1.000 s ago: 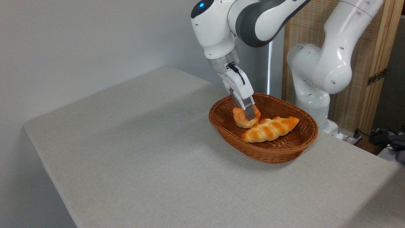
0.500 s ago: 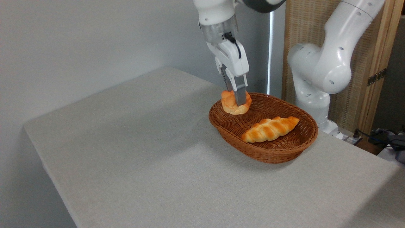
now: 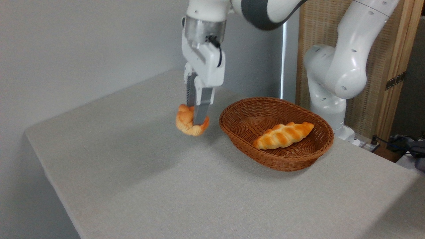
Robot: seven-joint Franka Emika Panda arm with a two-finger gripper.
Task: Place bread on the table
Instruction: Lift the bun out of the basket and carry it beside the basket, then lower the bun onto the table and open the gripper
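The bread (image 3: 186, 122), a small round golden-orange knotted bun, hangs in the air just left of the wicker basket. My gripper (image 3: 196, 120) points straight down and is shut on it, one grey finger crossing the bun's front. Below it lies the light grey table (image 3: 139, 172), and the bun is well above the table top, not touching it.
A brown oval wicker basket (image 3: 232, 127) stands right of the gripper with a long braided loaf (image 3: 283, 135) lying in it. The arm's white base (image 3: 328, 99) rises behind the basket. A wooden screen (image 3: 388, 66) stands at the back right.
The gripper lifted the bun out of the basket, then carried it left over the basket's rim. It now hangs above the table. The braided loaf has not moved.
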